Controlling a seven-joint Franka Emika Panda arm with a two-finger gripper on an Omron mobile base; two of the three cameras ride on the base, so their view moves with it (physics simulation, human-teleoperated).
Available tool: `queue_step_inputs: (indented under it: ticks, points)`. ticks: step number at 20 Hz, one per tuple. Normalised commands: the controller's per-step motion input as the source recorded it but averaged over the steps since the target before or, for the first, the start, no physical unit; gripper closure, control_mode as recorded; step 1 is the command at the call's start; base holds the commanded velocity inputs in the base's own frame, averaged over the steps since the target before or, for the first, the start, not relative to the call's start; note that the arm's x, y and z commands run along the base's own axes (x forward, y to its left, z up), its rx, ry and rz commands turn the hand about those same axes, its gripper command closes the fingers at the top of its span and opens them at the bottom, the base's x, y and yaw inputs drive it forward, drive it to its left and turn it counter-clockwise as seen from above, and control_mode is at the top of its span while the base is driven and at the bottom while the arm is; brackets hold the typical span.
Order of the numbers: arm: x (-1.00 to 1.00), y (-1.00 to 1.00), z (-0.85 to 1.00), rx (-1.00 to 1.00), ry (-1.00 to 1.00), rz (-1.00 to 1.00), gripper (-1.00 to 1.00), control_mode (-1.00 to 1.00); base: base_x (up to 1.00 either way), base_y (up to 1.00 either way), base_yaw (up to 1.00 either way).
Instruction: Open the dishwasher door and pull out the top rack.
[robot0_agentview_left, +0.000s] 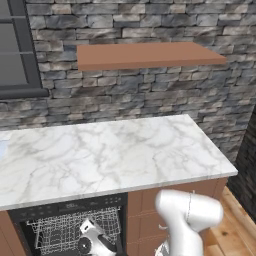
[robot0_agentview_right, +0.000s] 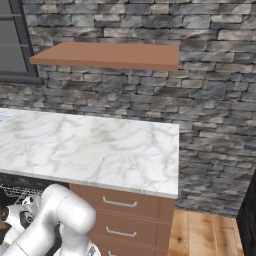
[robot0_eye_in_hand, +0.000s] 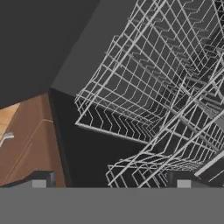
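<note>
Low, end effector before top rack

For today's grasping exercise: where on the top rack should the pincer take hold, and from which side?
Grip the front rim wire of the top rack, coming straight in from the open front. That edge faces the pincer, and its thin horizontal wire should fit between the fingertips for an outward pull.

One marble countertop, one wooden wall shelf, one window, three cabinet drawer fronts, two wire racks inside one open dishwasher.
</note>
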Motion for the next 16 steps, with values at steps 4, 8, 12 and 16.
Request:
queue_step_inputs:
  ticks: [4, 8, 12, 16]
  points:
    - [0.05, 0.0, 0.06, -0.23, -0.29, 0.24, -1.0, -1.0, 0.0, 0.0, 0.0]
    - [0.32, 0.0, 0.27, -0.17, -0.17, 0.23, -1.0, -1.0, 0.0, 0.0, 0.0]
    - [0.49, 0.0, -0.12, -0.2, -0.02, 0.24, -1.0, -1.0, 0.0, 0.0, 0.0]
    - [0.62, 0.0, -0.03, -0.19, -0.01, 0.22, -1.0, -1.0, 0.0, 0.0, 0.0]
